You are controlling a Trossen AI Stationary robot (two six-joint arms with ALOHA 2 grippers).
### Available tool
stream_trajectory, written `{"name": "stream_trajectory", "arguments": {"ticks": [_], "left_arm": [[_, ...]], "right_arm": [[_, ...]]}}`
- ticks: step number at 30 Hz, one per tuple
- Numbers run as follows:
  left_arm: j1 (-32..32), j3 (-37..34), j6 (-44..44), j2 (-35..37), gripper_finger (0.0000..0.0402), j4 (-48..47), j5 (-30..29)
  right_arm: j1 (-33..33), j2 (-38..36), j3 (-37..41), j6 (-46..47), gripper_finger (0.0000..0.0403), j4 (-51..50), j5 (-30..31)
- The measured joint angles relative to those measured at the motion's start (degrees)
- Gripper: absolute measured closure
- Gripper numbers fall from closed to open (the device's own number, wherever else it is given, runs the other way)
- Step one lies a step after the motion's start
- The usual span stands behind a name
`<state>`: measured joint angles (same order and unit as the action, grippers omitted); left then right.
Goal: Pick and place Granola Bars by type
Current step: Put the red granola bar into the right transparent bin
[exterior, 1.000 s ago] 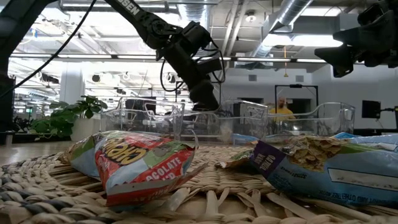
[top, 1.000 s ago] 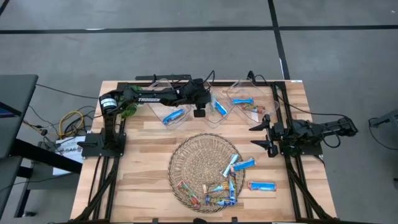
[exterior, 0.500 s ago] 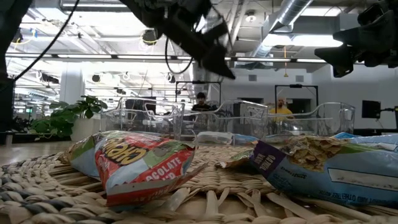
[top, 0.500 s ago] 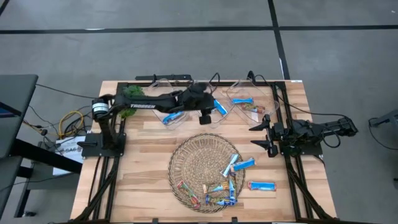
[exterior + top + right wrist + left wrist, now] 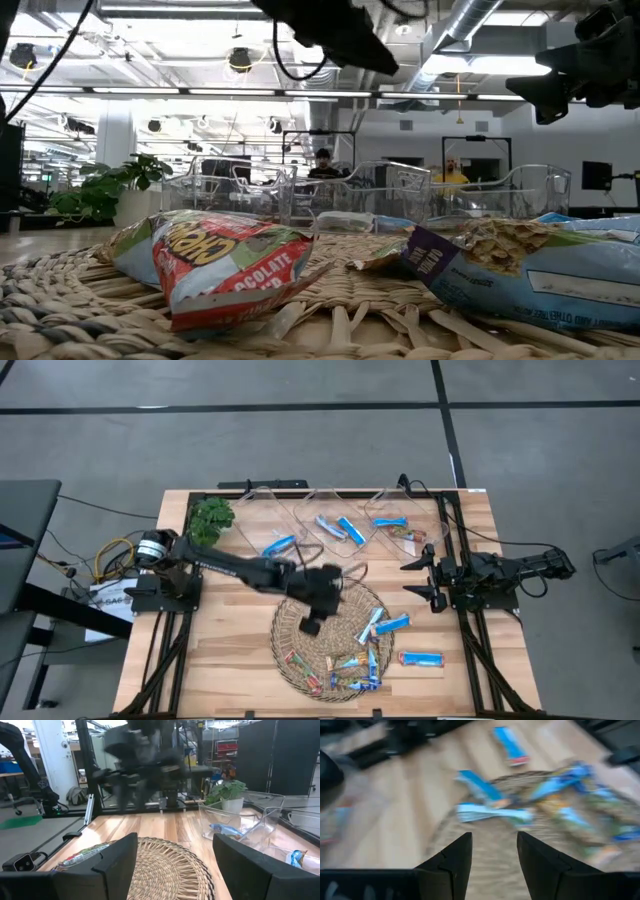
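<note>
Left hand point(image 5: 312, 622) reaches mid-table, fingers parted; right hand point(image 5: 418, 579) waits, spread, at its side.

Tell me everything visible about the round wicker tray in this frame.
The wicker tray is a round, flat mat of pale woven straw lying on the wooden table, toward its front centre. Granola bars are heaped on its right and front parts; its back left part is bare weave. The left tool hovers open over it, holding nothing. One bright blue bar lies just off it.

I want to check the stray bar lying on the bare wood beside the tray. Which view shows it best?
The high view: the blue bar lies alone on the table, right of the wicker tray, unobstructed. The left wrist view shows it blurred beyond the tray rim. I cannot pick it out in the low view or the right wrist view.
</note>
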<state>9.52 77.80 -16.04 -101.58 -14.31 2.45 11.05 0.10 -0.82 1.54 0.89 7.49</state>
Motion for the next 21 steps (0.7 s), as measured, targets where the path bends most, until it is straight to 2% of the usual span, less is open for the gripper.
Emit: {"name": "stream_trajectory", "arguments": {"ticks": [10, 21], "left_arm": [[11.8, 0.0, 11.8, 0.0, 0.0251, -3.7, 0.1], [19.1, 0.0, 12.9, 0.0, 0.0251, -11.7, -2.0]], "right_arm": [[0.0, 0.0, 0.0, 0.0, 0.0147, 0.0, 0.0], [0.0, 0.0, 0.0, 0.0, 0.0147, 0.0, 0.0]]}}
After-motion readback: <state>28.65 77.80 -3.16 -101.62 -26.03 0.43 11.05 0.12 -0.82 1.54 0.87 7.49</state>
